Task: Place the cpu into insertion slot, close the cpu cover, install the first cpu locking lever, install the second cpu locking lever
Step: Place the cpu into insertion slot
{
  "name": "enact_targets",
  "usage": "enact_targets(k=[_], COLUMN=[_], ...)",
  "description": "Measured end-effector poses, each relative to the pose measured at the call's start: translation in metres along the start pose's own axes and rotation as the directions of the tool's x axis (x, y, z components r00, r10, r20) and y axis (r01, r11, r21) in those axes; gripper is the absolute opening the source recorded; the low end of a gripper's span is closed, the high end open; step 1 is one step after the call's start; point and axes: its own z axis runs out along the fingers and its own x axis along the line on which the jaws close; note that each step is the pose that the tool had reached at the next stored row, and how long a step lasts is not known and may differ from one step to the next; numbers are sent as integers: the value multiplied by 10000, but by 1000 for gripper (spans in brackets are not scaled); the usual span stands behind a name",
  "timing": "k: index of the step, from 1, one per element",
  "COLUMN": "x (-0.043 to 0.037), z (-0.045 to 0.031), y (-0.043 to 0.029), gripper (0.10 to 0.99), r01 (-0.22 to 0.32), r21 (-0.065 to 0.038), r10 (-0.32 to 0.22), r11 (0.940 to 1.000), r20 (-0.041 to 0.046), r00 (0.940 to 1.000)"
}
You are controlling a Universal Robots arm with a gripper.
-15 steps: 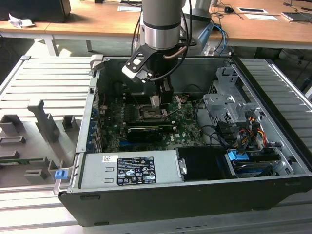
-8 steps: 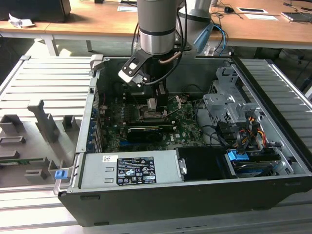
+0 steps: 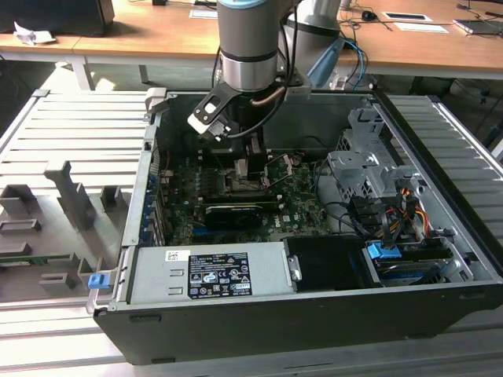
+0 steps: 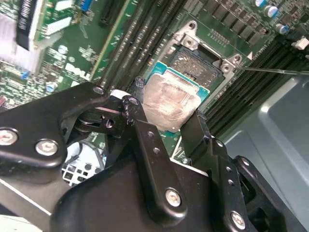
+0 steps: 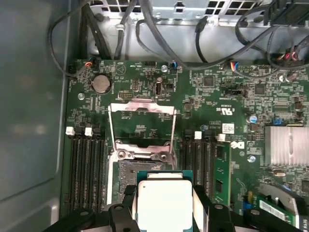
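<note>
My gripper (image 4: pixel 166 116) is shut on the cpu (image 4: pixel 171 104), a small silver-grey square on a green carrier, gripped by two opposite edges. The chip hangs tilted just above the insertion slot (image 4: pixel 200 63), a black square socket with a metal rim on the green board. In the first wrist view the cpu (image 5: pixel 164 195) sits between the black fingers (image 5: pixel 126 200), partly over the insertion slot (image 5: pixel 126 174). The cpu cover (image 5: pixel 141 105) is swung open and lies back beyond the socket. In the exterior view the gripper (image 3: pixel 251 155) reaches down into the open computer case. A thin metal lever (image 4: pixel 270 71) sticks out beside the socket.
Black memory slots (image 5: pixel 87 169) flank the socket on both sides. A finned heatsink (image 5: pixel 286 145) and bundled cables (image 5: pixel 145 24) lie further off. In the case, a power supply (image 3: pixel 208 275) sits at the front, a drive cage (image 3: pixel 369 169) on the exterior view's right.
</note>
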Motion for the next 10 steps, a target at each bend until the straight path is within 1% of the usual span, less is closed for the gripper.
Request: enact_targets(k=[1, 2, 5, 7, 8, 10], x=[16, 49, 106, 110, 110, 110], z=[8, 29, 107, 137, 167, 190], y=[-2, -5, -29, -36, -40, -42], gripper=[541, 541, 541, 541, 541, 541], r01=[-2, -13, -106, -156, -201, -202], r21=[6, 38, 140, 175, 211, 215], r10=[2, 13, 106, 156, 201, 202], r11=[10000, 10000, 9998, 9997, 9996, 9996], r20=[1, 2, 7, 9, 13, 18], r00=[10000, 10000, 9999, 9999, 9998, 9998])
